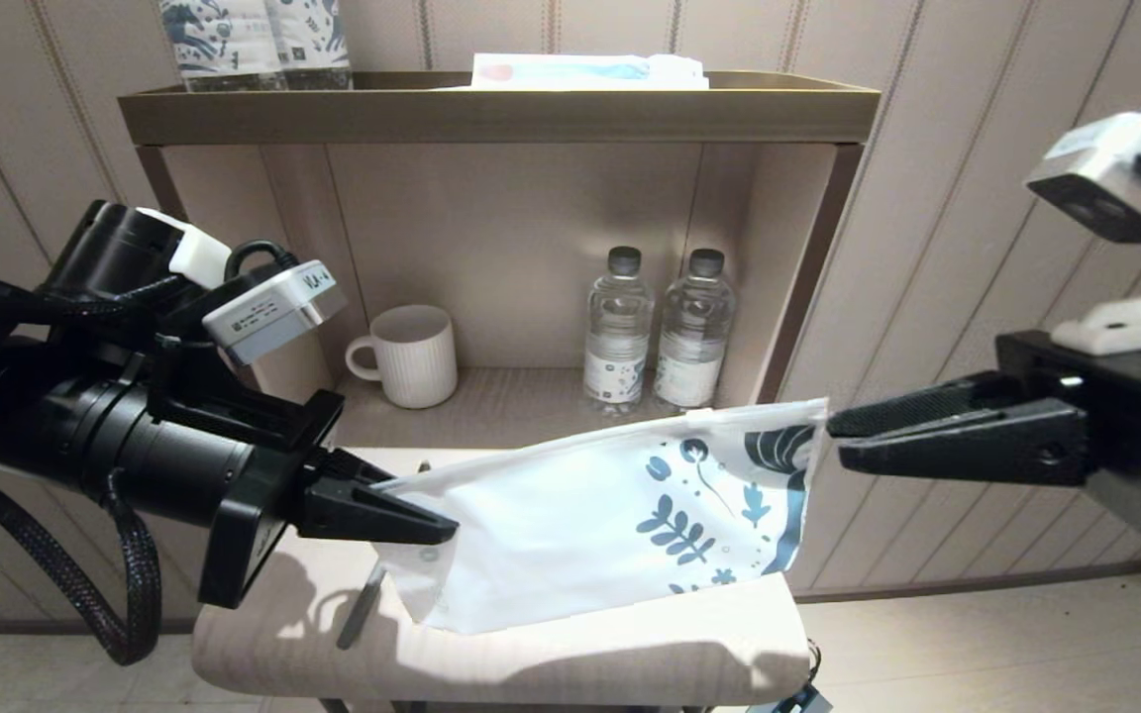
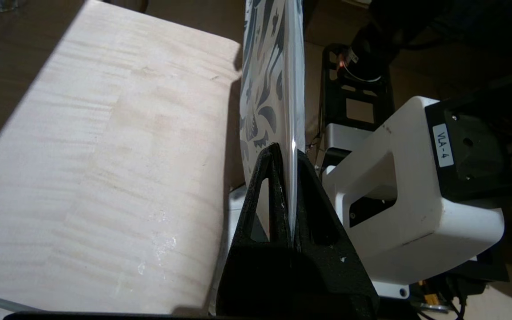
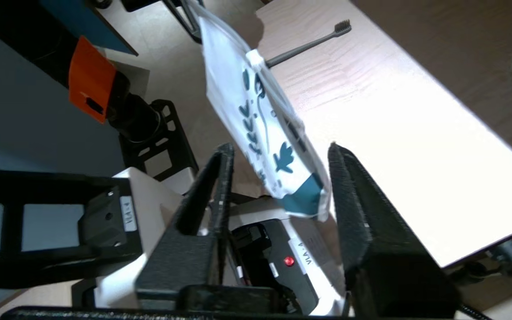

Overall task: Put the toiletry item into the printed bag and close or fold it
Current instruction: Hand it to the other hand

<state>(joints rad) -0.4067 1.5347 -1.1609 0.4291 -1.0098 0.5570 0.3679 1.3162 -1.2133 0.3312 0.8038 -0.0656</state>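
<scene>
The printed bag (image 1: 610, 515) hangs in the air over the pale table (image 1: 531, 663), stretched sideways. My left gripper (image 1: 432, 523) is shut on its plain white end, and in the left wrist view the bag (image 2: 265, 89) runs edge-on out of that gripper (image 2: 285, 151). My right gripper (image 1: 833, 436) is at the bag's printed end. In the right wrist view it (image 3: 278, 149) is open, with the bag's blue corner (image 3: 302, 195) between its fingers. The grey toothbrush (image 3: 309, 43) lies on the table behind the bag; only its handle end (image 1: 363, 604) shows in the head view.
An open shelf unit stands behind the table, holding a white ribbed mug (image 1: 412, 356) and two water bottles (image 1: 620, 332) (image 1: 694, 332). On its top are blue-patterned packs (image 1: 254, 40) and a flat packet (image 1: 590, 71). The robot's base shows below (image 3: 256, 262).
</scene>
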